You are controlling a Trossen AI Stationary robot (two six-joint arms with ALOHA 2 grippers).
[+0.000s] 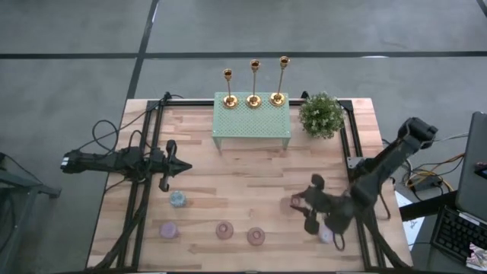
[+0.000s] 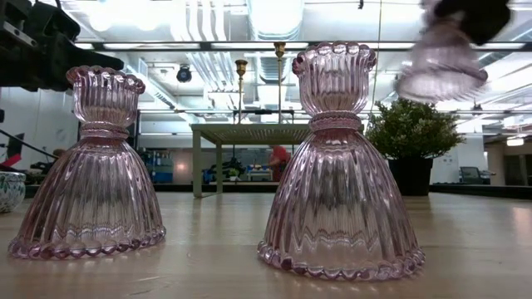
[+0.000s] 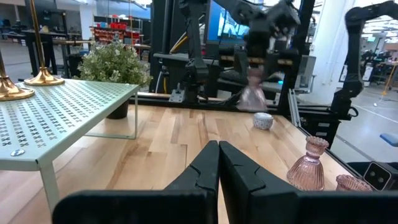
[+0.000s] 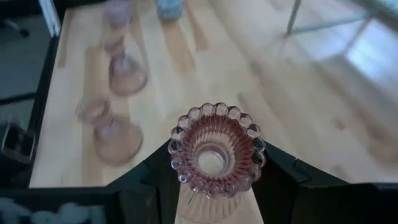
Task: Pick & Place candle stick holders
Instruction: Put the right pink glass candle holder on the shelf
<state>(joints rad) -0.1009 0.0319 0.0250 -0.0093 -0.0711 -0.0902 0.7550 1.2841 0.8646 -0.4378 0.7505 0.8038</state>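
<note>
The right gripper (image 4: 214, 180) clamps a pink ribbed glass candle holder (image 4: 214, 155) between its jaws, lifted off the wooden table (image 1: 228, 175). Two more pink holders (image 2: 87, 166) stand on the table well ahead of those jaws. The three gold candle stick holders (image 1: 254, 80) stand on the green perforated shelf (image 1: 251, 122), far from both grippers. The left gripper (image 3: 217, 163) hovers with jaws pressed together, empty.

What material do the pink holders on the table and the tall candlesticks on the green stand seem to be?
The pink holders look like ribbed pressed glass: translucent, with the room showing through them. The tall candlesticks look like polished gold-toned metal, perhaps brass, judging by their shine. The green stand seems to be painted perforated metal.
</note>
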